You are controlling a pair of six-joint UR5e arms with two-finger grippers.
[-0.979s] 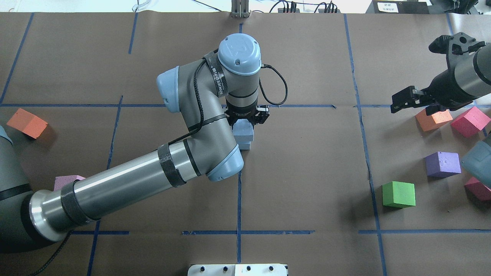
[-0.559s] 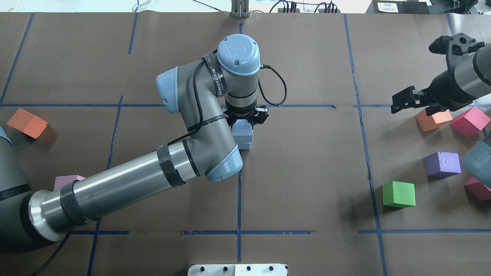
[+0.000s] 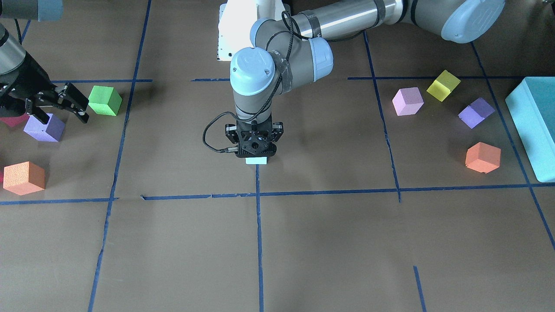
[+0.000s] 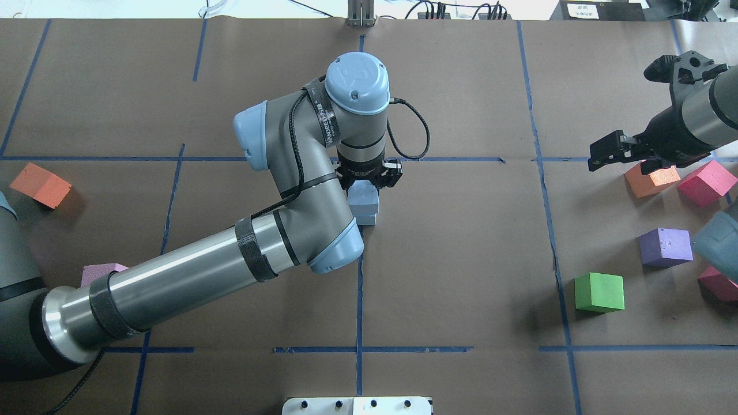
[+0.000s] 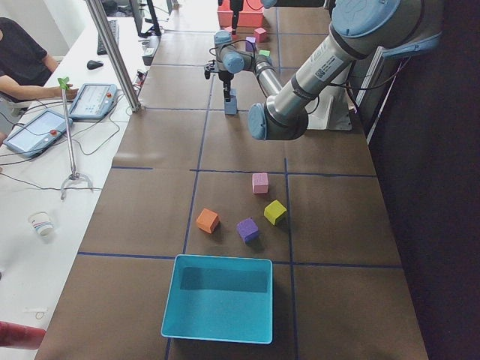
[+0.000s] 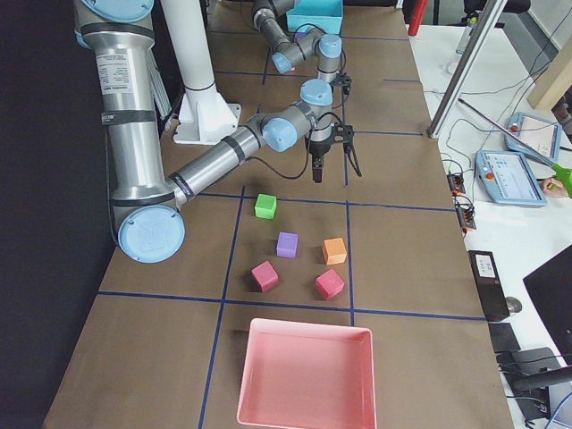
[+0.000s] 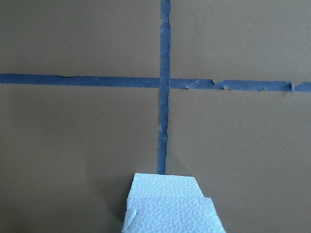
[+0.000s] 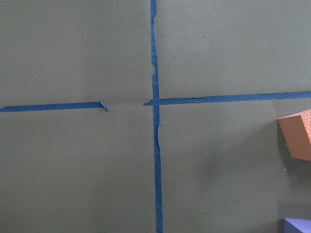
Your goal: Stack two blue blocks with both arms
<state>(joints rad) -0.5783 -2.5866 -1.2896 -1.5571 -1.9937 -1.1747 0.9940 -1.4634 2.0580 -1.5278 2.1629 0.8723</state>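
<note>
Soft, even overhead light falls on the brown paper-covered table point(image 4: 461, 259) without glare; shadows are faint. The pale blue speckled foam block point(image 7: 170, 208) looks washed-out. The right wrist view is tinted greenish.

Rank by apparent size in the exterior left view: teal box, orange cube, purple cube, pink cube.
1. teal box, by far largest.
2. orange cube, purple cube, pink cube: much alike; pink sits farther from the camera, so unranked.

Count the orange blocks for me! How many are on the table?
2. The left-side orange block sits near the teal box. The right-side orange block sits near a purple block. The big arms cover some table, so another could be hiding.
</note>
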